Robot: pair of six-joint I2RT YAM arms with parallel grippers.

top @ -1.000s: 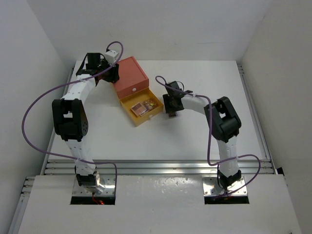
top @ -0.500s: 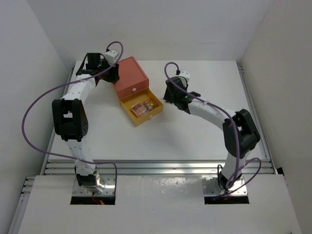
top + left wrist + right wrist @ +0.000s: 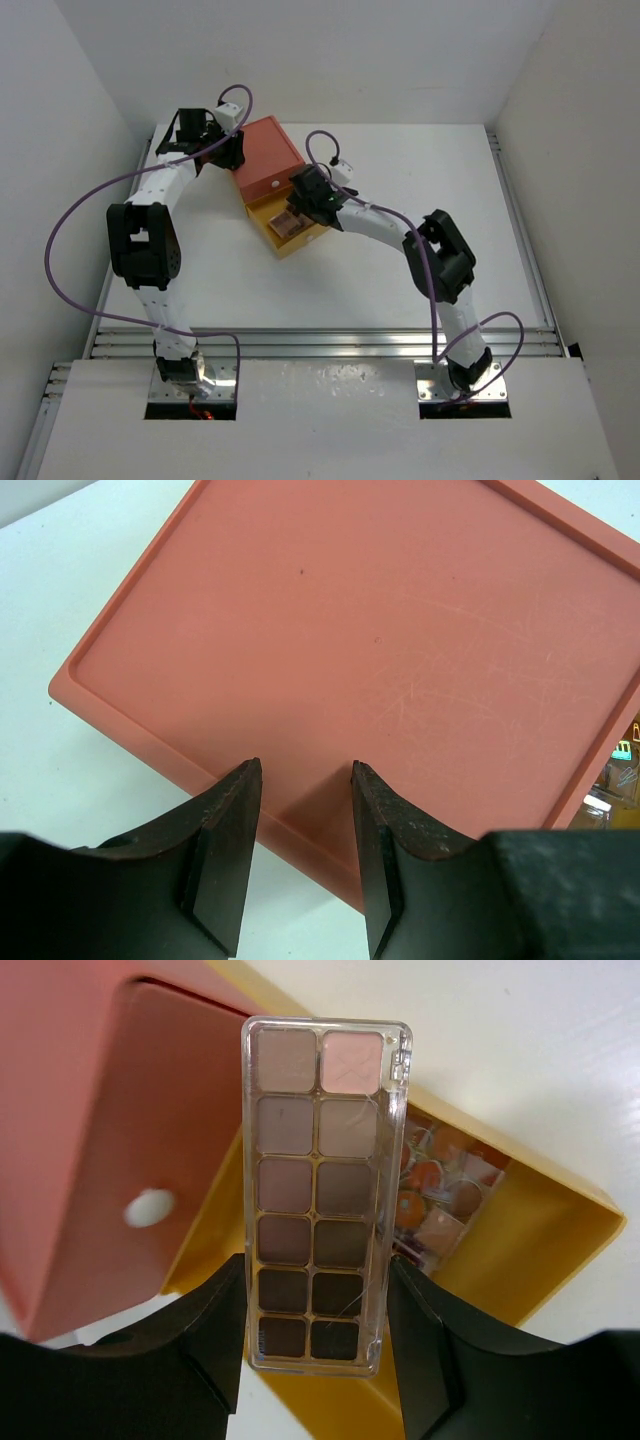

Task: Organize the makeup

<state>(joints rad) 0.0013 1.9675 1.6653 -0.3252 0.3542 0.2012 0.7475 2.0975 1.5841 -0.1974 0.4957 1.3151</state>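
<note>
My right gripper (image 3: 316, 1268) is shut on a clear rectangular eyeshadow palette (image 3: 318, 1195) with pink-to-dark-brown pans. It holds the palette above the open yellow drawer (image 3: 560, 1250). A mixed-colour palette (image 3: 440, 1185) lies inside the drawer. In the top view, my right gripper (image 3: 303, 196) is over the drawer (image 3: 300, 243), where the palette in the drawer (image 3: 287, 222) shows. My left gripper (image 3: 305, 775) is open with nothing between its jaws. It sits over the back-left edge of the orange box (image 3: 380, 630). It also shows in the top view (image 3: 230, 152). No brushes or pencil sticks are in view.
The orange box (image 3: 268, 152) stands at the back left of the white table (image 3: 420, 270), with its yellow drawer pulled out toward the front right. A white round knob (image 3: 148, 1207) is on the box's upper drawer front. Walls close in the table's left, back and right.
My right arm rose from the table right of the drawer and swung left. It now holds the palette above the open drawer. The left arm has not moved.
</note>
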